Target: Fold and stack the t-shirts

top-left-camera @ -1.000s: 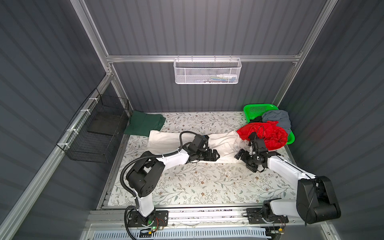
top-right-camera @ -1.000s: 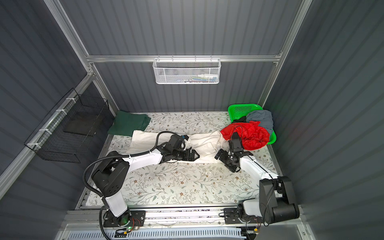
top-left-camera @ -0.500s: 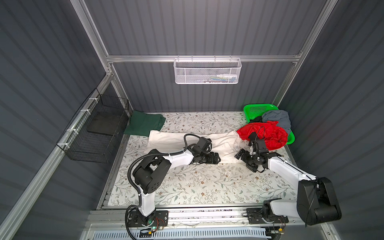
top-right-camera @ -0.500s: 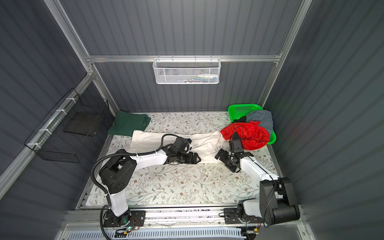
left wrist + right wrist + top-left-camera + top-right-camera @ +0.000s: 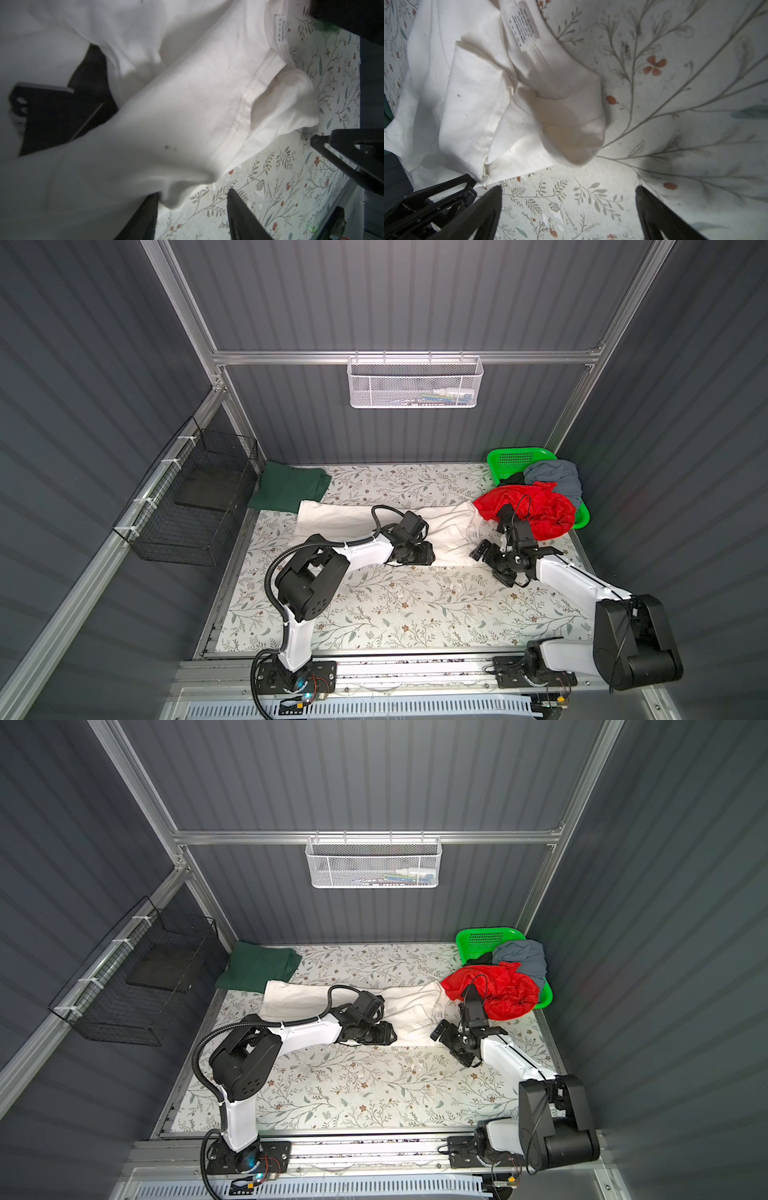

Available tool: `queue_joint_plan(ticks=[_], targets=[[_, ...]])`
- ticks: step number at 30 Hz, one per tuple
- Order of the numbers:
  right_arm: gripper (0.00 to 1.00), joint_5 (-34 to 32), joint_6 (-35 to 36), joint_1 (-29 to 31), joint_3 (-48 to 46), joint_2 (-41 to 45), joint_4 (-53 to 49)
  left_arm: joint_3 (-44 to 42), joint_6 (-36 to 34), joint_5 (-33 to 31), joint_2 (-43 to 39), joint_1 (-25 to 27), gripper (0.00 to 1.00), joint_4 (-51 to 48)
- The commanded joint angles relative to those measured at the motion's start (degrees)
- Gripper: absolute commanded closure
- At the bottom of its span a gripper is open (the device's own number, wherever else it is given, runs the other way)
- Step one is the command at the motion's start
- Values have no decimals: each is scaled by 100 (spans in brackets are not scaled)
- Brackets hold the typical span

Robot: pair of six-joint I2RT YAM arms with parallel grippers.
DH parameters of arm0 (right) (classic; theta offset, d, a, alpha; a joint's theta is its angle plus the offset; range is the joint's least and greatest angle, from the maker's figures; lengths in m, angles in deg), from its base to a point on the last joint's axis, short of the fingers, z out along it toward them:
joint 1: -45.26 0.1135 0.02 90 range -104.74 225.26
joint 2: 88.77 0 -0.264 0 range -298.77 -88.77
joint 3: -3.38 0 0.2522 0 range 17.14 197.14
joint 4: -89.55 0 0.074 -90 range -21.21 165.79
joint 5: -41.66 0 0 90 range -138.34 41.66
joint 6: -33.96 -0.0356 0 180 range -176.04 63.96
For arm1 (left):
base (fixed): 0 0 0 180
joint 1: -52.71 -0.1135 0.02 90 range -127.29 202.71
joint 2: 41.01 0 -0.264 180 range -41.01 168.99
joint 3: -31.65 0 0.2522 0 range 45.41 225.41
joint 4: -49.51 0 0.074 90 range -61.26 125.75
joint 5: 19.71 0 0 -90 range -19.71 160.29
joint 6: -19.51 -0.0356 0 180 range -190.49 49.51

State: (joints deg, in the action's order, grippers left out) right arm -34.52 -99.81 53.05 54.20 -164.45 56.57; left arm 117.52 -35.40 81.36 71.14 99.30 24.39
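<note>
— So, which shirt are you on?
— I'm on the off-white t-shirt (image 5: 332, 518). It lies stretched across the middle of the frame on the bench (image 5: 395, 614). It runs from just beside the folded dark green t-shirt (image 5: 291, 487) at upper left to the red t-shirt (image 5: 536, 510) at right, which lies beside its right end.
— And your left end effector?
— My left end effector (image 5: 194, 192) is low at the shirt's near edge, centre frame. On the wrist camera I see its fingers (image 5: 239, 216) apart, with floral bench showing between them and a fold of cloth against one finger. It isn't clamped on anything I can make out.
— Right side?
— My right end effector (image 5: 569, 187) is spread wide and empty, just off the shirt's corner near the care label (image 5: 521, 31). Bare bench shows between its fingers.
— The rest of the pile?
— The red one spills out of the green basket (image 5: 515, 456) at upper right. The grey-blue t-shirt (image 5: 557, 477) and a bit of the black t-shirt (image 5: 515, 479) sit in the basket behind it.
</note>
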Motion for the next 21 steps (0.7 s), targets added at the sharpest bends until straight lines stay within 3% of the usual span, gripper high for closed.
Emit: queue_joint_plan(ticks=[1,6,11,14,21], targets=[[1,68,-44,-32,-42,6,70,218,-66,-197,137,39,48,-467],[1,86,-31,-41,-41,4,69,354,-90,-254,251,43,70,-647],[1,138,-18,-50,-76,0,110,521,-149,-411,340,43,81,-902],[1,137,0,-58,-104,28,117,548,-192,-341,333,43,100,-868],[1,164,0,-67,-120,8,167,593,-230,-605,171,35,100,-1051]])
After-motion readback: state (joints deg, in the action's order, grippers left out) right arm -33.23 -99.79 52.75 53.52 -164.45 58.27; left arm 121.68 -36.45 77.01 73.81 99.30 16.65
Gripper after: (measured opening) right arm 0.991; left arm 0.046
